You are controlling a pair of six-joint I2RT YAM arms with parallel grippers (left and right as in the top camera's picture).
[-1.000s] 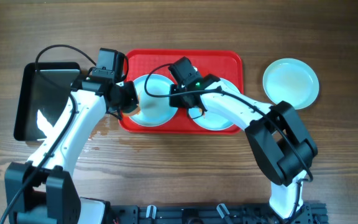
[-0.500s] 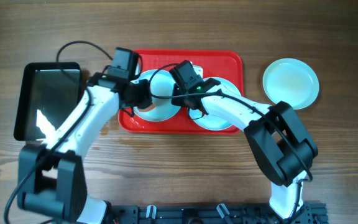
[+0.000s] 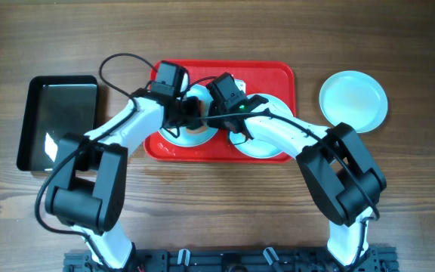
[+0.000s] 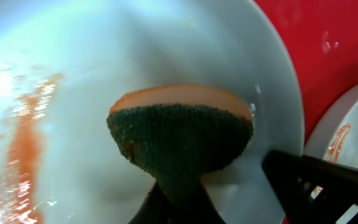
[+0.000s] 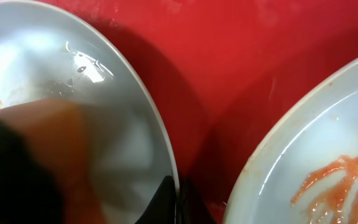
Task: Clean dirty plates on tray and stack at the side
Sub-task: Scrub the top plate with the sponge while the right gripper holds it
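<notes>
The red tray (image 3: 272,75) holds two plates. My left gripper (image 3: 190,115) is shut on a sponge (image 4: 179,134), orange with a green scouring face, and presses it on the left plate (image 4: 104,56). That plate has an orange smear at its left. My right gripper (image 5: 178,194) is shut on that plate's right rim (image 5: 160,137). The second plate (image 3: 266,143) lies beside it on the tray, with orange smears (image 5: 334,174). A third plate (image 3: 353,100), with no smears, lies on the table to the right of the tray.
A black rectangular pan (image 3: 57,122) holding liquid lies left of the tray. The red tray floor (image 5: 241,56) shows water drops between the two plates. My two grippers are close together over the left plate. The rest is wooden table (image 3: 399,196).
My left arm has swung right from the tray's left edge onto the left plate with the sponge. My right gripper has stayed on the plate's rim.
</notes>
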